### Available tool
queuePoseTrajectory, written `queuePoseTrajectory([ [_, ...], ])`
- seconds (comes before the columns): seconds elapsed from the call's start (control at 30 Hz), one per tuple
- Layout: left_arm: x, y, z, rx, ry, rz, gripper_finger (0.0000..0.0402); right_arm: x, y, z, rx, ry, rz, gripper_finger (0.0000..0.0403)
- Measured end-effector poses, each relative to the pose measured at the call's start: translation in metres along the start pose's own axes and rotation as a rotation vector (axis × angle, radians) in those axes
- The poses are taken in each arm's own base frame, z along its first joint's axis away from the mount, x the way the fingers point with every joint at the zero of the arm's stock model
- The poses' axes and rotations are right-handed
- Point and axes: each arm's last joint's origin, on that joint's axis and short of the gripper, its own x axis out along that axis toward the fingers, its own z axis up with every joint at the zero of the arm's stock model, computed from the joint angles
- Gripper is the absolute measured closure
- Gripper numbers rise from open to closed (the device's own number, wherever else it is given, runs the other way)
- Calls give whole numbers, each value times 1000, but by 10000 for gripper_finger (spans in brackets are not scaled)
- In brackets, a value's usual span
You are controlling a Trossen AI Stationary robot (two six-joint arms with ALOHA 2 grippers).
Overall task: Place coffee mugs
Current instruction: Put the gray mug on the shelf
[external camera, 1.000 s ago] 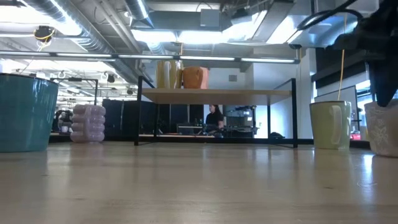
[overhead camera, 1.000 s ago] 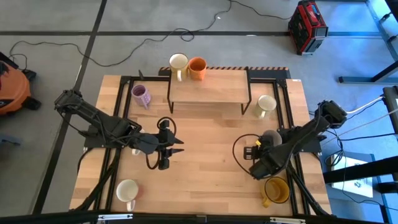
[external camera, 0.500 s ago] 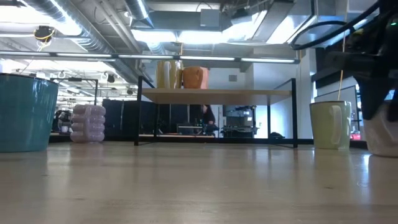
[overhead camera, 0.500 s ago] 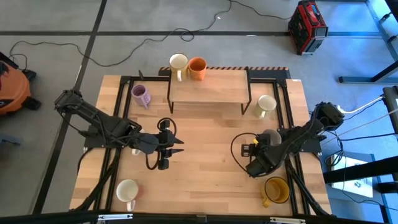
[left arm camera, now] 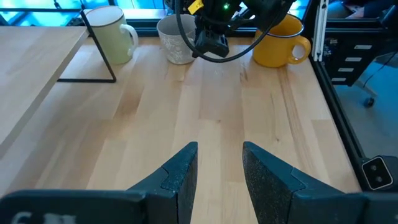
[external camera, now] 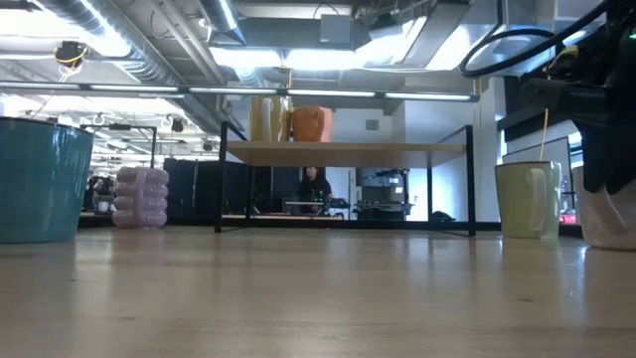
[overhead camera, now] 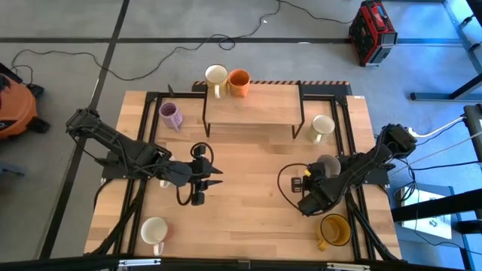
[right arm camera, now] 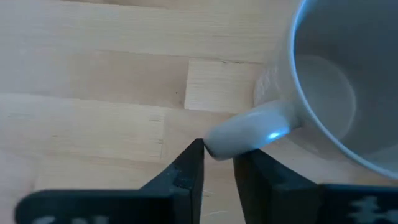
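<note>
Pale wooden desk (overhead camera: 248, 188) was seen bearing a grey-beige mug (right arm camera: 329, 81), glossy, its handle (right arm camera: 249, 134) pinched between the right hand (right arm camera: 216, 163)'s narrowed fingers.

Mugs (overhead camera: 217, 75) — eight on view; arms (overhead camera: 120, 150) — two.

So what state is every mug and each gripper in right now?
Back cream mug: upright, on the shelf.
Orange mug: upright, on the shelf.
Lilac mug: upright.
Right cream mug: upright.
Grey-beige mug: upright, handle gripped.
Amber-yellow mug: upright.
Front cream mug: upright.
Teal mug: upright.
Left gripper: jaws open, empty.
Right gripper: jaws closed on the grey-beige mug's handle.
</note>
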Motion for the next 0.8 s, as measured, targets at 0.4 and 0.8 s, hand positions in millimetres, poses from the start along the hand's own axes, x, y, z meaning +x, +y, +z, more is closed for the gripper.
queuePoseTrajectory([
  [0.4, 0, 0, 0, 0, -1, 2, 280, 0, 2, -2, -116, 17, 20, 385],
  [0.8, 0, 0, 0, 0, -1, 2, 280, -32, 21, 1, -264, 107, 84, 358],
])
